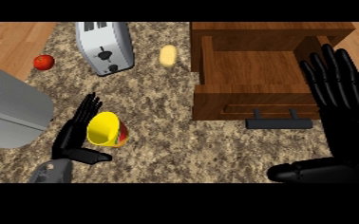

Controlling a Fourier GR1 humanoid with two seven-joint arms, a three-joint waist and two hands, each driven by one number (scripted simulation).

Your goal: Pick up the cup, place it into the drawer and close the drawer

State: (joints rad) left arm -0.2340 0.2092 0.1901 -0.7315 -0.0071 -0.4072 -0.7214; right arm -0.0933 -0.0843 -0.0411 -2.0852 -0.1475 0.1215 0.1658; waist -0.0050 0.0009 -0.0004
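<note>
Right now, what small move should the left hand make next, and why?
Probably curl the left hand round the cup. The hand is open beside the yellow cup, its fingers straight along the cup's side, so nothing holds it yet. The drawer already stands open, so grasping comes first.

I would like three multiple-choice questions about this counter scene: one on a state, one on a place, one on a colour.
1. The drawer is: A) open B) shut C) upside down
2. The cup stands: A) inside the drawer B) on the counter beside the left hand C) on a plate
3. The cup's inside is: A) blue B) white C) yellow
Answers: 1 A, its wooden floor shows; 2 B, the hand's fingers stand next to it; 3 C, rim and inside are yellow.
</note>
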